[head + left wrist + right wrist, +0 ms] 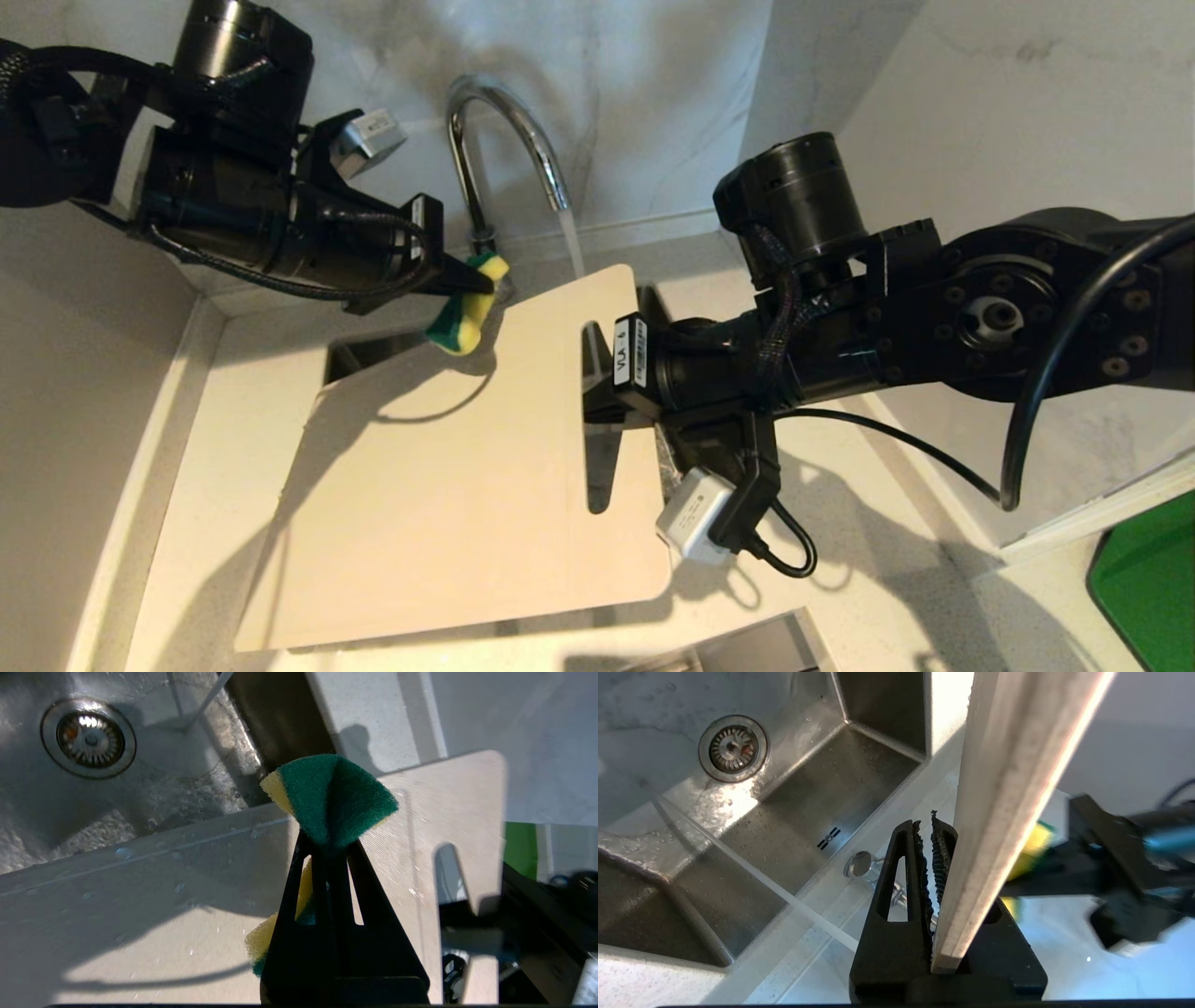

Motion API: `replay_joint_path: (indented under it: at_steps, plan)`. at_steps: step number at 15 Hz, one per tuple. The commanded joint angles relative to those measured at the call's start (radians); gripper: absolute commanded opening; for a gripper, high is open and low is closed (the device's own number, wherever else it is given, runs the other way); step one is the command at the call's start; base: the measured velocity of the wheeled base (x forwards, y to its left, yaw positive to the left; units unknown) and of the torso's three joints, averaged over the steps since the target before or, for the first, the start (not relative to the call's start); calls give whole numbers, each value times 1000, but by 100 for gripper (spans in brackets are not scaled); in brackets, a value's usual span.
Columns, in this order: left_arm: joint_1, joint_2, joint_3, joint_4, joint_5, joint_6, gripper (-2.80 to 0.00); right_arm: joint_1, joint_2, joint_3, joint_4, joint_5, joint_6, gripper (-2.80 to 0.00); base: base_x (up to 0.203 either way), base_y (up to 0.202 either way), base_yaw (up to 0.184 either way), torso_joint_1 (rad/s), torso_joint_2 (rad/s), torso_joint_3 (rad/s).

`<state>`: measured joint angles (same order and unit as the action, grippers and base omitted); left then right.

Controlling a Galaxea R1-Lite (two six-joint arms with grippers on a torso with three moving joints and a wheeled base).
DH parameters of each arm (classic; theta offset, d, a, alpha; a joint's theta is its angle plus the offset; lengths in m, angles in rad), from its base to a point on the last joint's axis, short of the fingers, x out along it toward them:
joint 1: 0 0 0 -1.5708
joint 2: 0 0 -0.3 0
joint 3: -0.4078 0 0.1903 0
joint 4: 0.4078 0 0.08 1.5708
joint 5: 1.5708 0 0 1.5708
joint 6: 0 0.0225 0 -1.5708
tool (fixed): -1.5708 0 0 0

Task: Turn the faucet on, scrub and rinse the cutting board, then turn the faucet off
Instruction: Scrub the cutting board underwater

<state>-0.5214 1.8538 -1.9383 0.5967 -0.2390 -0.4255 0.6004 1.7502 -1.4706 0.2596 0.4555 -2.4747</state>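
Board held over the sink, sponge at its far edge.
The right end effector (597, 373) grips the large pale cream cutting board (457, 467) by its slotted edge, tilted over the steel sink (784, 812). The left end effector (476, 289) is clamped on a green-and-yellow sponge (467, 313) near the running chrome gooseneck faucet (504, 121).

hidden: sink (359, 355) mostly under cutting board (448, 485) | cropped: green tray (1153, 583)
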Motion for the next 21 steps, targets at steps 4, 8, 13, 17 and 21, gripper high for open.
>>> replay_joint_path:
  at_steps: [4,8,13,17,21]
  plan:
    - [11,39,43,3,0,-19,-280,3,-2,-2,1,3,-10,-280,0,0,0,0,0,0]
    - [46,28,139,0,-1,-19,-280,-2,-11,3,1,3,2,-280,0,0,0,0,0,0]
    - [130,-18,359,-143,0,-36,-280,-29,-9,1,-12,3,25,-280,0,0,0,0,0,0]
    - [206,-33,512,-270,-5,-63,-280,-31,-27,-14,-48,5,66,-280,0,0,0,0,0,0]
    - [300,-38,606,-365,-5,-76,-280,-42,-56,-16,-48,5,71,-280,0,0,0,0,0,0]
